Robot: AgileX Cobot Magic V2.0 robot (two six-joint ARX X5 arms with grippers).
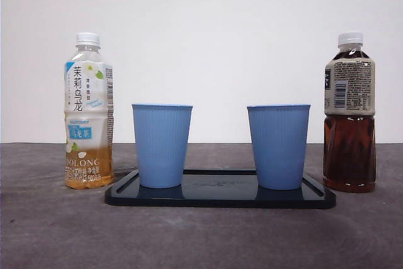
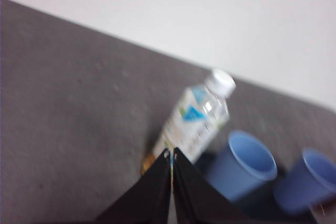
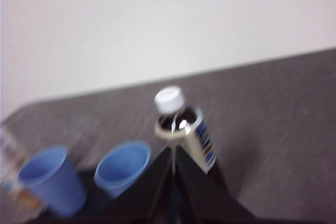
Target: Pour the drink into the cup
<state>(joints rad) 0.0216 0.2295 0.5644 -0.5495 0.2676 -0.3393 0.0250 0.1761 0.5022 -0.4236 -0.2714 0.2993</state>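
Hovering above the grey table (image 1: pixel 50 231), our left gripper (image 2: pixel 171 153) and right gripper (image 3: pixel 174 150) both show jaws pressed together. Below, two ribbed blue plastic cups (image 1: pixel 162 145) (image 1: pixel 278 147) stand on a black tray (image 1: pixel 220 198), flanked by a white-labelled oolong tea bottle (image 1: pixel 88 113) and a dark tea bottle (image 1: pixel 349 114).

The right gripper (image 3: pixel 173 169) has its fingers (image 3: pixel 149 187) pressed together before a dark, white-capped bottle (image 3: pixel 185 129). Two blue cups (image 3: pixel 122 167) (image 3: pixel 50 179) stand beside it on the black tray.
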